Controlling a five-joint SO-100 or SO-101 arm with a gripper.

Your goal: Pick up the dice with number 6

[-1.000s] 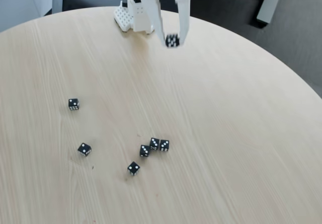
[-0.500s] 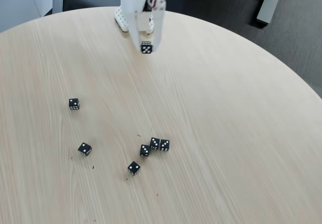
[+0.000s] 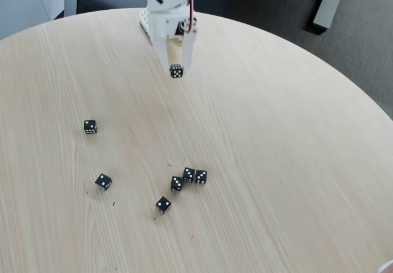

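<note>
The round, pale wood-grain table [image 3: 295, 162] carries the white two-finger gripper [image 3: 176, 70] near its far edge, jaws closed on the small black die with six white pips [image 3: 176, 71], which sits pinched at the fingertips, apparently clear of the surface, so the pick looks made. Six more small black dice lie loose on the tabletop nearer the camera: one alone at left [image 3: 90, 126], one below it [image 3: 103, 181], and a loose group of three [image 3: 188, 176] with another just below [image 3: 163, 205], making six on the table and seven in all.
</note>
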